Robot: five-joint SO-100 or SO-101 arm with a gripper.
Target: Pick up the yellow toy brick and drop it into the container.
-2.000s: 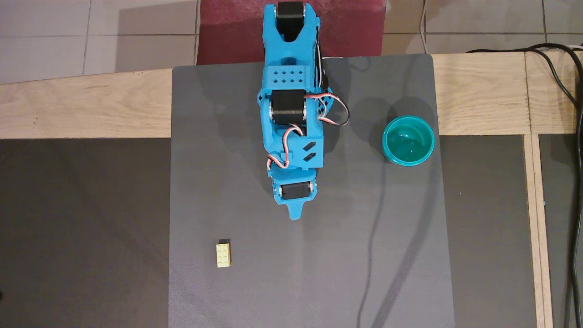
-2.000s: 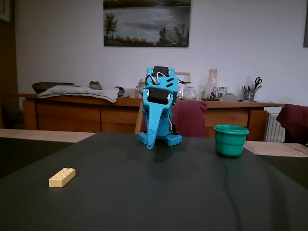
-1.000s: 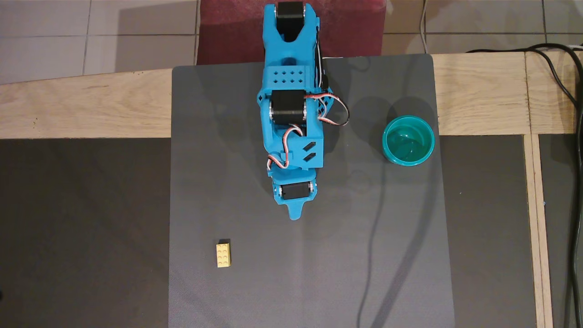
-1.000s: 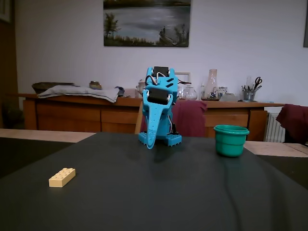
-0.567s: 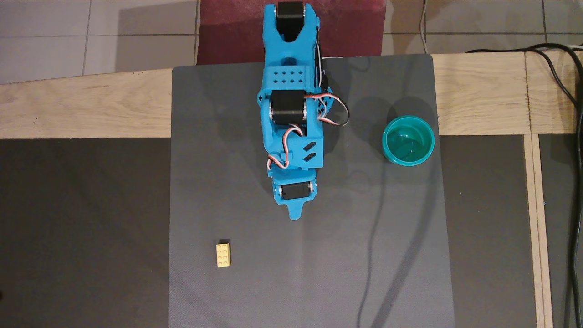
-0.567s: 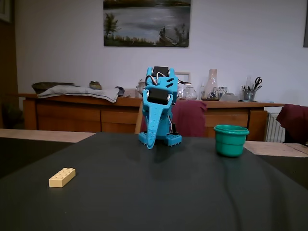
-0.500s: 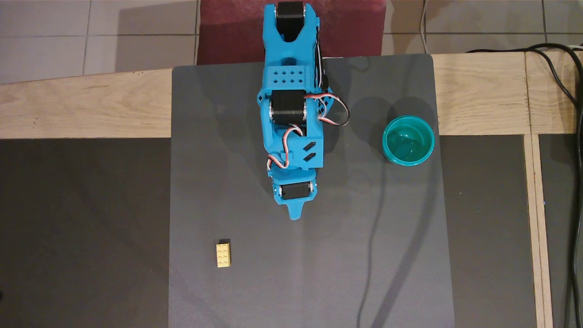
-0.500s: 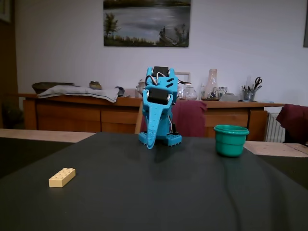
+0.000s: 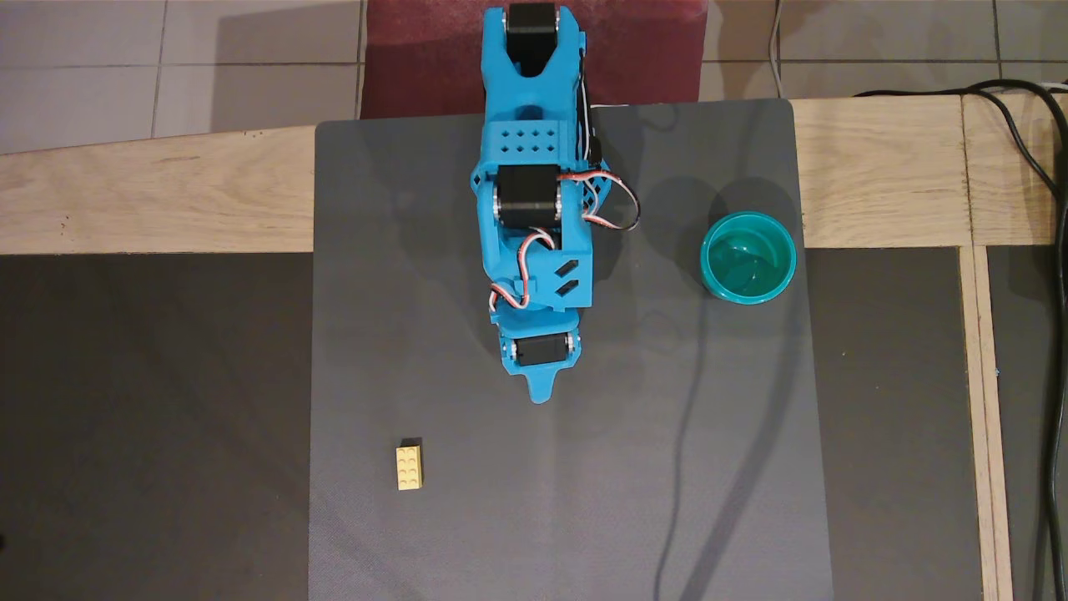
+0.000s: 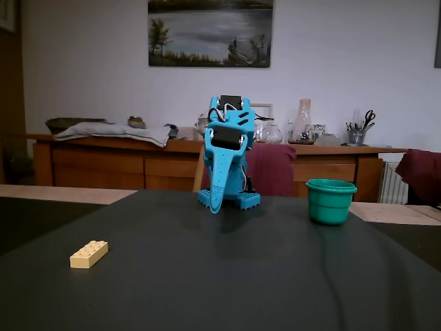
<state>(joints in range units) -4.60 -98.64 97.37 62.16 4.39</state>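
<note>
The pale-yellow toy brick (image 9: pixel 409 467) lies flat on the grey mat, studs up, at the lower left in the overhead view; in the fixed view the brick (image 10: pixel 89 254) is at the front left. The teal-green cup (image 9: pixel 748 257) stands upright at the mat's right edge, empty, and shows at the right in the fixed view (image 10: pixel 330 201). My blue gripper (image 9: pixel 541 392) hangs folded, pointing down in the middle of the mat, with its jaws together and nothing in them (image 10: pixel 216 207). It is well apart from both brick and cup.
The grey mat (image 9: pixel 434 292) lies on a dark table with a wooden strip (image 9: pixel 150 196) at the back. Black cables (image 9: pixel 1053 250) run down the far right. A red chair back (image 10: pixel 272 169) and a sideboard (image 10: pixel 103 165) stand behind the table.
</note>
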